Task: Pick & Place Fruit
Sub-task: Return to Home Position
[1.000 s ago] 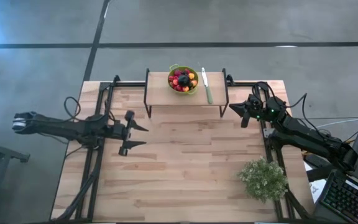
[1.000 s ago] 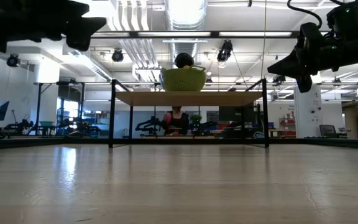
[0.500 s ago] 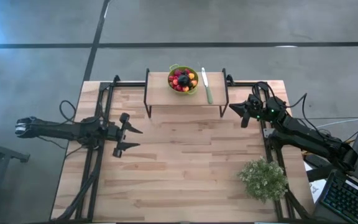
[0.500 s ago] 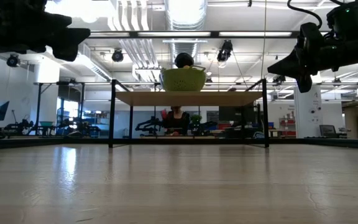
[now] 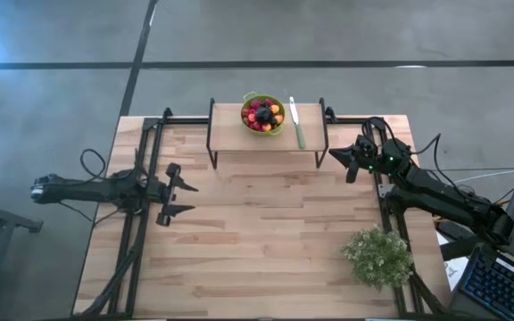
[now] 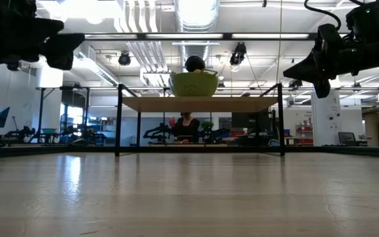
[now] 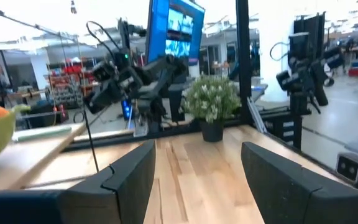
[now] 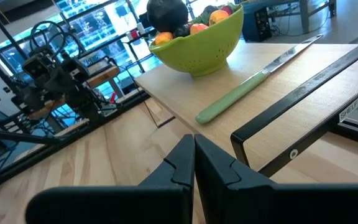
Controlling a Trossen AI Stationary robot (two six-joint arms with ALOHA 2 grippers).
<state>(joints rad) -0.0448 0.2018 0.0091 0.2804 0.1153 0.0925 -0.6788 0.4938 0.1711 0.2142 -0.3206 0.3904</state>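
Fruit [image 5: 262, 113] sits heaped in the green colander [image 5: 280, 126] on the shelf [image 5: 230, 134] at the far edge of the bench [image 5: 266, 241]. Most pieces are red, a few orange or yellow, and a big dark fruit [image 8: 166, 14] rides on top. The knife [image 5: 297, 125] lies flat on the shelf just beside the colander, on the side toward the right arm. It does not touch the colander; its green handle points toward the near side and its blade toward the far edge.

The left hand [image 5: 192, 197] hovers over the left part of the bench, well apart from the shelf. It points toward the middle of the bench, its fingers [image 7: 132, 180] are spread apart, and it holds nothing. The right hand [image 5: 334, 157] is raised just beside the shelf's right end, aimed at it, with its fingers pressed together and empty.

A bushy plant [image 5: 378, 257] stands near the bench's near right corner. In the low view, a person [image 6: 186, 126] shows in the room beyond, under the shelf.
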